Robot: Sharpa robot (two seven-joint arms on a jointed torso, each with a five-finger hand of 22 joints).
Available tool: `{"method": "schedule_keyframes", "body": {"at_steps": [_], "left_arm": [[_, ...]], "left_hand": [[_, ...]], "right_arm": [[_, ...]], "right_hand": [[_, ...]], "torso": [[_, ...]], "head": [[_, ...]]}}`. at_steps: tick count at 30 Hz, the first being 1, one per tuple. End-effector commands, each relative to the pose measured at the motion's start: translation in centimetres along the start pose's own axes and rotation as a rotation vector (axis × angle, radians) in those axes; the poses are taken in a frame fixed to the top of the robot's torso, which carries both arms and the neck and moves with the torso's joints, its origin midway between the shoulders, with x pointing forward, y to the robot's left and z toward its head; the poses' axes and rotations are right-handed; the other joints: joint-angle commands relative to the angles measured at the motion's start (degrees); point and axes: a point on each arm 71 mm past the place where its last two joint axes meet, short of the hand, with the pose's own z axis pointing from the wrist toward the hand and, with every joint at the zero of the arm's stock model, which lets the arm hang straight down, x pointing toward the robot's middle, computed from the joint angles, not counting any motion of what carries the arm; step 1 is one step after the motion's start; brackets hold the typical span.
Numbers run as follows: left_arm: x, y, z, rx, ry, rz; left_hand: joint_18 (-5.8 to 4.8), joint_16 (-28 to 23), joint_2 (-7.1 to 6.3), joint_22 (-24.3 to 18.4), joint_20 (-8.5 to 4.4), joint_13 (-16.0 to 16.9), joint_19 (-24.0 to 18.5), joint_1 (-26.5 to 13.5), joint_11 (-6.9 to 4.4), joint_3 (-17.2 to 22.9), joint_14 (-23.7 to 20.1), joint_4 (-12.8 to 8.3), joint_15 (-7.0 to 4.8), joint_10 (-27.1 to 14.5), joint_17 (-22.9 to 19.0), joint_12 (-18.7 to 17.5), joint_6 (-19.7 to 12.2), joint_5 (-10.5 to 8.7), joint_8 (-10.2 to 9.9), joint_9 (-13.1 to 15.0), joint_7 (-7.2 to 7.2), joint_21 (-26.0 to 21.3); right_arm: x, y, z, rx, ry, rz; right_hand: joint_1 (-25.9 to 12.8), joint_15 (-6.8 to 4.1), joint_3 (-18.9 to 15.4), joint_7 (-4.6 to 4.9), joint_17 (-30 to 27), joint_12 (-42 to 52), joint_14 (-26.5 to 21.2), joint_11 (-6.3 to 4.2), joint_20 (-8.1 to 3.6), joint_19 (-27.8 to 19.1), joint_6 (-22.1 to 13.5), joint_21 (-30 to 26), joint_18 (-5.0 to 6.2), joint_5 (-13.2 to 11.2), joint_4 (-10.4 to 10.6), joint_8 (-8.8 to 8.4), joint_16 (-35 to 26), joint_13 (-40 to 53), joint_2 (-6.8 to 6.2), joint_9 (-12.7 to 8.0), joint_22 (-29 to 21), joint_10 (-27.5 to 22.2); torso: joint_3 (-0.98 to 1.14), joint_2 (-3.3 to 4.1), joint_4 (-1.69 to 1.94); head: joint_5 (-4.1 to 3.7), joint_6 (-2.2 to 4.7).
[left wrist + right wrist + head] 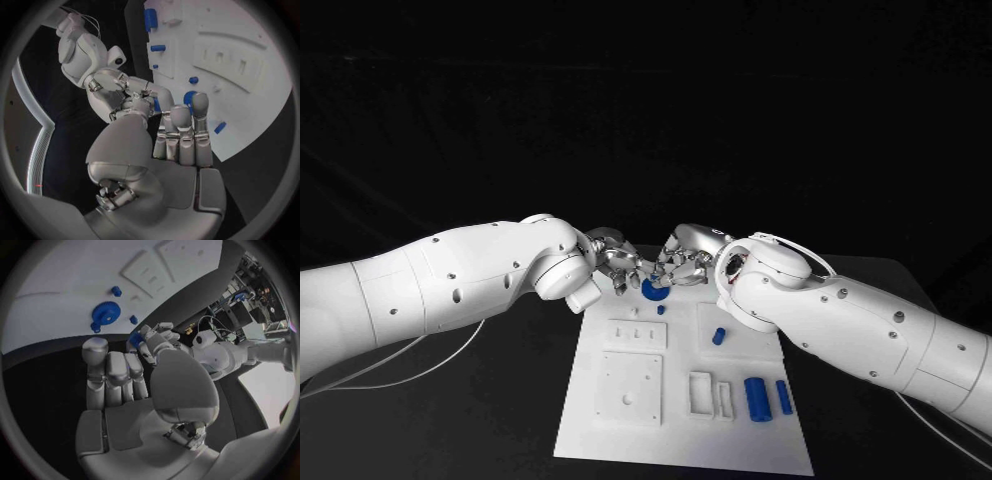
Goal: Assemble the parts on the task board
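Note:
The white task board (682, 440) lies in the middle of the black table. My left hand (610, 265) and right hand (687, 262) meet fingertip to fingertip above the board's far end. Between them sits a small blue part (135, 338) (156, 105), mostly hidden, and both hands pinch it. Just below the hands a blue gear (653, 290) (104, 312) rests on the board. A short blue peg (718, 336) stands mid-board, and two blue cylinders (759, 398) lie near the right front. The left hand (178, 135) and right hand (119, 375) keep their other fingers bent.
Raised white blocks (632, 385) and a slotted holder (708, 393) stand on the board's near half. Smaller blue pieces (116, 290) dot the board near the gear. Both white forearms angle in over the board's far corners.

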Motion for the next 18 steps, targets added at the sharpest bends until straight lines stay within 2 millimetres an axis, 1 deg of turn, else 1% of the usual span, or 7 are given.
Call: {"method": "schedule_keyframes", "body": {"at_steps": [1,3,4,11,13,16,18], "left_arm": [[0.07,-0.10,0.03,0.002,0.010,-0.006],[0.07,-0.08,0.03,0.002,0.012,-0.006],[0.07,-0.07,0.02,0.001,0.013,-0.006],[0.10,-0.05,0.03,-0.002,0.016,-0.015],[0.11,-0.06,0.03,-0.003,0.015,-0.019],[0.11,-0.07,0.04,-0.003,0.015,-0.022],[0.11,-0.07,0.04,-0.001,0.015,-0.024]], "left_hand": [[-0.36,0.2,0.59,0.6,-0.06,-0.1,0.3,-0.4,-0.18,12.0,-0.4,-5.6,-0.03,0.1,0.0,-0.4,-0.3,-6.94,0.2,1.1,0.19,-0.3],[-0.25,0.3,-1.04,1.2,-0.05,-0.1,0.4,-2.9,-0.15,17.0,-0.4,-6.1,0.03,0.2,0.0,-0.3,-0.1,-6.96,0.2,1.9,0.13,-0.5],[-0.25,0.2,-1.32,1.4,-0.05,-0.1,0.4,-3.3,-0.19,18.0,-0.4,-6.2,0.00,0.3,0.0,-0.3,0.0,-6.88,0.2,2.5,0.11,-0.6],[-0.53,0.5,-1.80,2.5,-0.27,-0.1,0.8,-4.0,-0.45,18.8,-0.2,-6.1,-0.21,0.7,0.2,-0.2,1.3,-6.99,0.5,5.9,-0.50,-1.4],[-0.74,0.6,-2.20,3.3,-0.41,0.0,1.2,-4.3,-0.65,19.2,-0.1,-5.9,-0.36,1.0,0.4,-0.3,1.7,-6.75,0.3,8.9,-0.78,-2.0],[-0.88,0.8,-2.59,3.9,-0.57,0.0,1.3,-4.8,-0.73,19.6,0.0,-6.0,-0.52,1.4,0.8,-0.3,2.7,-6.27,0.5,12.3,-1.18,-2.6],[-0.87,0.9,-2.70,4.1,-0.63,0.0,1.4,-4.8,-0.79,19.8,0.0,-6.1,-0.55,1.4,0.9,-0.4,3.0,-5.82,0.6,13.1,-1.35,-2.7]], "right_arm": [[0.04,0.30,0.04,-0.014,0.010,-0.011],[0.06,0.27,0.05,-0.014,0.010,-0.011],[0.06,0.26,0.05,-0.013,0.009,-0.011],[0.12,0.20,0.10,-0.014,0.007,-0.010],[0.10,0.18,0.12,-0.015,0.002,-0.008],[0.01,0.09,0.09,-0.016,-0.015,-0.001],[-0.06,-0.01,0.04,-0.015,-0.028,0.006]], "right_hand": [[0.2,-0.41,0.0,-0.05,-0.1,-0.3,0.1,-0.17,-0.48,3.0,0.2,-0.2,-0.54,0.4,0.4,0.19,-0.2,-0.1,-0.50,0.1,4.8,0.2],[0.2,-0.41,0.0,-0.05,-0.1,-0.3,0.1,-0.17,-0.48,3.0,0.2,-0.2,-0.54,0.4,0.4,0.19,-0.2,-0.1,-0.50,0.1,4.8,0.2],[0.2,-0.41,0.0,-0.05,-0.1,-0.3,0.1,-0.17,-0.48,3.0,0.2,-0.2,-0.54,0.4,0.4,0.19,-0.2,-0.1,-0.50,0.1,4.8,0.2],[0.2,-0.38,-0.1,0.07,-0.2,-0.6,0.1,-0.12,-0.46,3.0,-0.2,-0.3,-0.52,0.4,0.5,0.14,-0.4,-0.3,-0.46,0.0,4.8,0.0],[0.2,-0.35,-0.1,0.19,-0.3,-0.8,0.0,-0.05,-0.44,2.9,-0.5,-0.5,-0.50,0.3,0.6,0.10,-0.6,-0.4,-0.53,-0.1,4.8,-0.1],[-0.1,-0.19,-0.1,0.40,-1.1,-1.6,-0.2,0.11,-0.27,2.7,-1.3,-1.9,-0.45,0.3,0.8,0.16,-1.5,-1.0,-0.84,-0.4,4.4,-0.6],[-0.2,-0.11,-0.2,0.59,-1.5,-2.1,-0.3,0.21,-0.19,2.5,-1.9,-3.1,-0.42,0.2,1.0,0.15,-2.1,-1.5,-1.03,-0.5,4.1,-0.9]], "torso": [[0.02,0.00,0.04],[0.02,-0.01,0.05],[0.03,-0.01,0.05],[0.02,0.00,0.03],[0.02,-0.01,0.03],[0.02,-0.02,0.07],[0.00,-0.02,0.09]], "head": [[-0.02,-0.02],[0.00,-0.05],[0.00,-0.05],[0.02,-0.10],[0.06,-0.12],[0.05,-0.15],[-0.06,-0.16]]}}
